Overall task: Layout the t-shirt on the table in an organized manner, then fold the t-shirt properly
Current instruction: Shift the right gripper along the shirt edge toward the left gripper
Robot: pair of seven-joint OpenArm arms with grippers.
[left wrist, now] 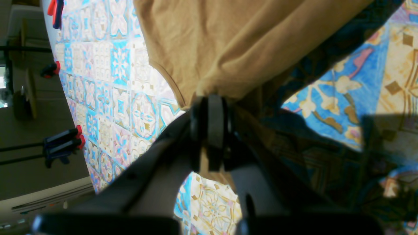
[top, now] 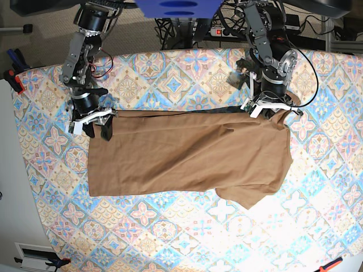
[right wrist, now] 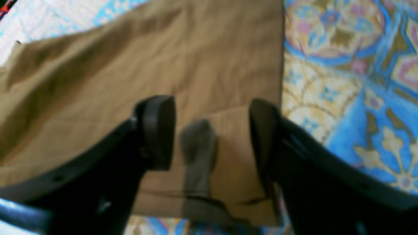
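The t-shirt lies spread on the table, its long axis running across the base view, with one short sleeve sticking out toward the near edge at the view's right and the upper edge drawn fairly straight between the two arms. No bin, tray or box stands on the patterned cloth; the shirt is the only thing resting on it. The left gripper is clenched on the shirt: in its wrist view the fingers are pressed together with tan fabric bunched into them, and the cloth fans away from that pinch with a hemmed edge curving beside it. In the base view this grip sits at the shirt's upper corner on the view's right, where the fabric rises slightly off the table. The right gripper has its jaws spread apart over the opposite corner, straddling a folded hem; one fingertip is over the shirt and the other is near its straight side edge, but whether either pad actually touches the fabric cannot be told, since that view is soft and blurred. Nothing is clamped between them. Deep shadow covers the table beside the left gripper, and the collar cannot be made out in any view. Clamps line the table's edge.
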